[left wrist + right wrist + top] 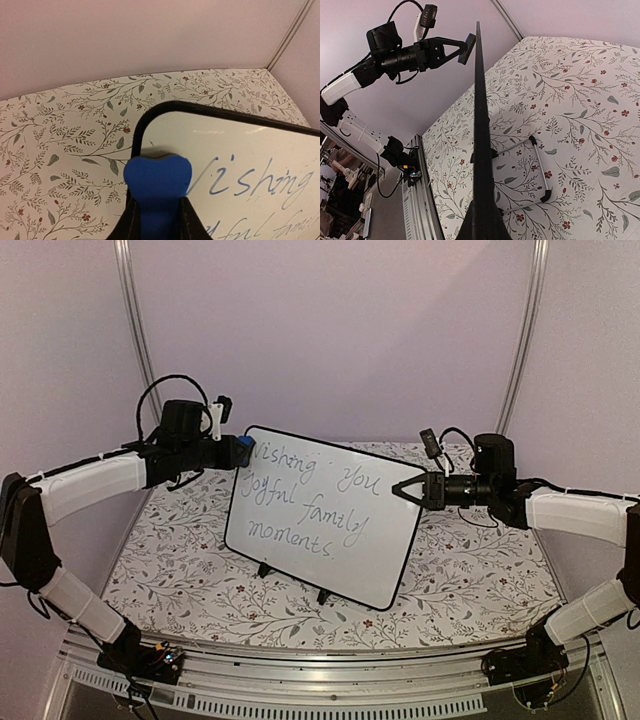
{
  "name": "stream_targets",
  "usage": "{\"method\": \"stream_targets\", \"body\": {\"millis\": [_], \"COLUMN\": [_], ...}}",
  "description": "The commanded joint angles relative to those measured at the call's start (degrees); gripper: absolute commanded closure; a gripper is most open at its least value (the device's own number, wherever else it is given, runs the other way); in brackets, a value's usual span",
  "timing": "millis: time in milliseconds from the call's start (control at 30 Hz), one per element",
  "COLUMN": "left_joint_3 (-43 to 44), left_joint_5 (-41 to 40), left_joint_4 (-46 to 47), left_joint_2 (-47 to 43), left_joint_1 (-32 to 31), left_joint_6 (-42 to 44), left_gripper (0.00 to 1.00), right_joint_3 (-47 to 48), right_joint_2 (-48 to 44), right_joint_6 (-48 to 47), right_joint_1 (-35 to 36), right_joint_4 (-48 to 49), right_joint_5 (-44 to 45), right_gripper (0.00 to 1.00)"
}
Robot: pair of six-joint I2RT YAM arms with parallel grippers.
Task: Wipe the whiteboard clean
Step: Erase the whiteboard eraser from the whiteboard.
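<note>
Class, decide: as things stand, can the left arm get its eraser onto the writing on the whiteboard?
Probably yes. The left claw holds the eraser at the top left corner of the whiteboard, right beside the first word. Nothing lies between them, and the right claw grips the far edge.

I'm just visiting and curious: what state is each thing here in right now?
Whiteboard: upright on its feet, covered in writing.
Eraser: held against the whiteboard's upper corner, by the first word.
Left jaws: shut on the eraser.
Right jaws: shut on the whiteboard's side edge.
</note>
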Motion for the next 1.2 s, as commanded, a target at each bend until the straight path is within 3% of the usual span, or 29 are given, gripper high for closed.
{"method": "stream_targets", "body": {"millis": [0, 467, 833, 1167], "left_joint_3": [2.7, 3.6, 2.7, -3.3], "left_joint_5": [2.9, 2.1, -2.6, -0.5], "left_joint_4": [1.0, -2.5, -7.9, -3.2], "left_joint_2": [1.0, 4.4, 4.4, 0.1], "left_joint_1": [1.4, 0.9, -5.7, -3.3], "left_joint_6": [-0.7, -2.6, -5.4, -10.8], "left_gripper": [1.00, 1.00, 1.00, 1.00], "right_joint_3": [0.7, 1.6, 1.9, 1.9], "right_joint_2": [-0.3, 0.0, -0.2, -0.8], "right_joint_6": [-3.4, -2.3, -2.4, -2.5], "right_joint_1": [0.5, 0.5, 0.6, 0.5], "right_joint_4": [-2.3, -3.6, -4.5, -4.7], "right_joint_5": [-1.6, -1.7, -1.2, -1.6], "right_gripper": [1.00, 1.00, 1.00, 1.00]}}
